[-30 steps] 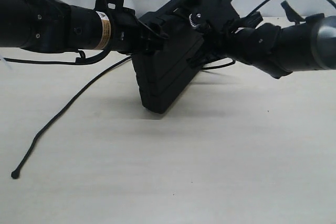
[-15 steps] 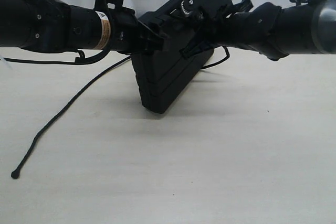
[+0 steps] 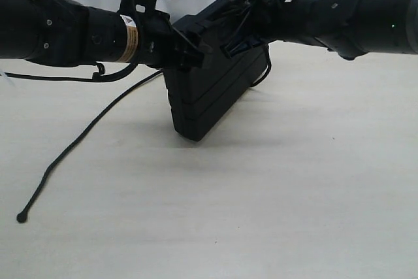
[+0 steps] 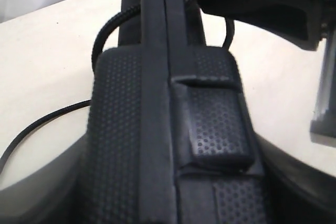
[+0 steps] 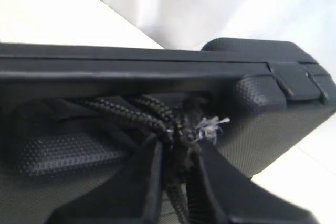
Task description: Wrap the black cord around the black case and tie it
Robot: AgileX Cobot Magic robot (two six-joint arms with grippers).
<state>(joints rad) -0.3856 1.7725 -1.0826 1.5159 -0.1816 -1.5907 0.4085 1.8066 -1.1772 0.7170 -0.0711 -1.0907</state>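
The black case (image 3: 209, 93) stands tilted on one lower corner on the table, lifted by its upper edge. My left gripper (image 3: 189, 47) is shut on that upper left edge; in the left wrist view the case's dimpled rim and latch (image 4: 215, 124) fill the frame. My right gripper (image 3: 243, 38) sits at the case's top, shut on the black cord (image 5: 131, 111) just below its frayed knot (image 5: 210, 124), right at the slot handle (image 5: 63, 145). The cord (image 3: 85, 132) trails leftwards across the table to a knotted end (image 3: 21, 216). A short loop (image 3: 264, 73) hangs beside the case's right side.
The pale table (image 3: 294, 194) spreads in front of and to the right of the case. Both black arms reach in above it to the case's upper part, the left arm (image 3: 59, 27) from the left, the right arm (image 3: 366, 11) from the right. A white backdrop stands behind.
My right gripper has risen and swung up over the case's top with the cord, drawing the loop at the case's right side tighter. The left arm and case have barely moved.
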